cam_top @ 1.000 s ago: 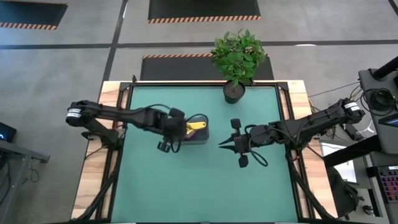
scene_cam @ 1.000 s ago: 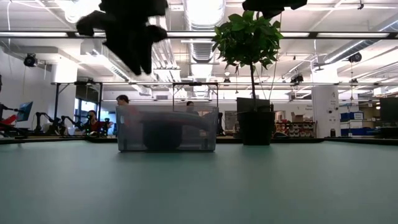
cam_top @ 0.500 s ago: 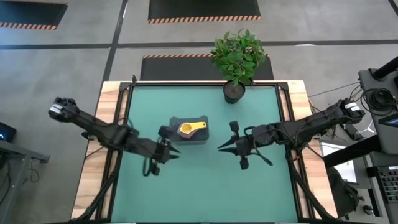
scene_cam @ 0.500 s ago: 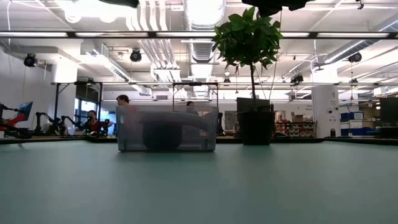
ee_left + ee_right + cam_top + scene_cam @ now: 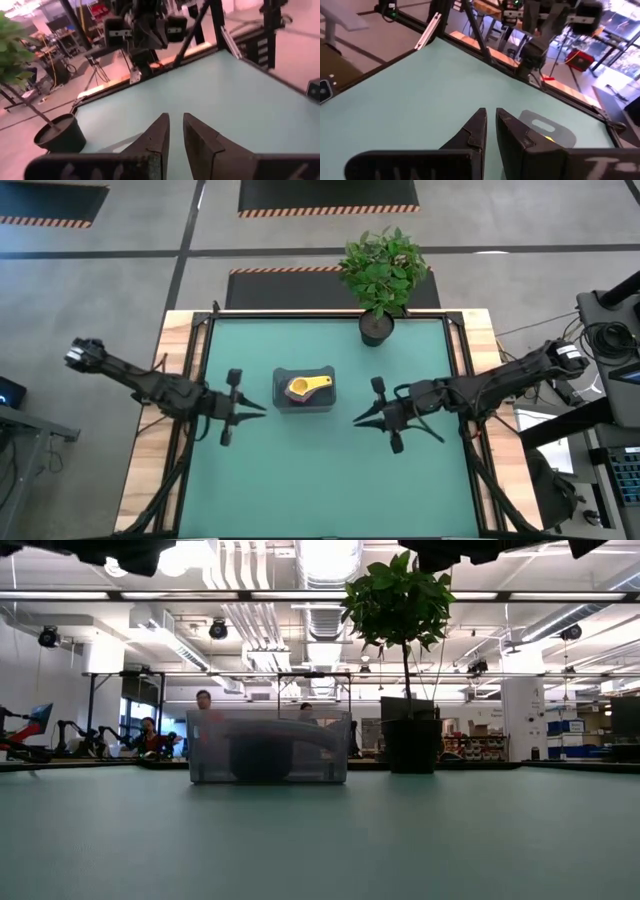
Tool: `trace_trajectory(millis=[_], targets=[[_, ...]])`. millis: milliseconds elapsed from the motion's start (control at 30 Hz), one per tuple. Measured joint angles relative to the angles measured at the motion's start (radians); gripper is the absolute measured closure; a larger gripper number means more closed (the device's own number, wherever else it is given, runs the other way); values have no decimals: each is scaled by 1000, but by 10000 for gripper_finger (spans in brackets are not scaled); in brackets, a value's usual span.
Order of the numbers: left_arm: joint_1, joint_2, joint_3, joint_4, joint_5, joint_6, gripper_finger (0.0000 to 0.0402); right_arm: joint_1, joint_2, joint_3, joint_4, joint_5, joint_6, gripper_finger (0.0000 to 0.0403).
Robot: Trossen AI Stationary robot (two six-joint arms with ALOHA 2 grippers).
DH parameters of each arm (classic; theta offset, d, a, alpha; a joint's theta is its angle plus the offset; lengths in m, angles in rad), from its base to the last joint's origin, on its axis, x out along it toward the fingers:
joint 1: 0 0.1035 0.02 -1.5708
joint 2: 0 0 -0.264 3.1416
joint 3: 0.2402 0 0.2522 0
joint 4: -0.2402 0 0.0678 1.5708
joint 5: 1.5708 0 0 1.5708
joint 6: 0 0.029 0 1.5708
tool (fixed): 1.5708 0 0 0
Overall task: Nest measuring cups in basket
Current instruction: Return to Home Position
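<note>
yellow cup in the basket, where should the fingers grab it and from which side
Probably by the handle. The yellow cup sits bowl-up in the basket, its short handle pointing toward the plant-side right corner. Come straight down from above, since the basket's walls block any sideways approach, and close across the handle's narrow width.

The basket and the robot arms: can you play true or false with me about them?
1. A yellow measuring cup lies in the basket. True.
2. The left gripper holds a cup. False: its fingers are nearly shut on nothing, left of the basket.
3. The plant pot stands at the far edge of the table. True.
4. The right gripper is reaching into the basket. False: it is to the right of the basket, apart from it.
5. Cups are scattered over the table. False: the only cups in view are in the basket.
</note>
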Motion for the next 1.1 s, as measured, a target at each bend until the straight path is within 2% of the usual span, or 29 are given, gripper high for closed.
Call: trace_trajectory(millis=[233,400,600,967,1100], targets=[[0,-142,-102,15,0,-11,365,-32,-109,-112,53,1,14,374],[0,-206,-143,16,1,16,365,-52,-211,-219,132,1,15,374],[17,-286,-193,20,0,30,365,-77,-340,-306,140,9,24,374],[179,-447,-266,17,2,61,365,-206,-574,-462,129,7,30,375],[231,-517,-269,-25,55,78,365,-248,-656,-514,124,0,32,375]])
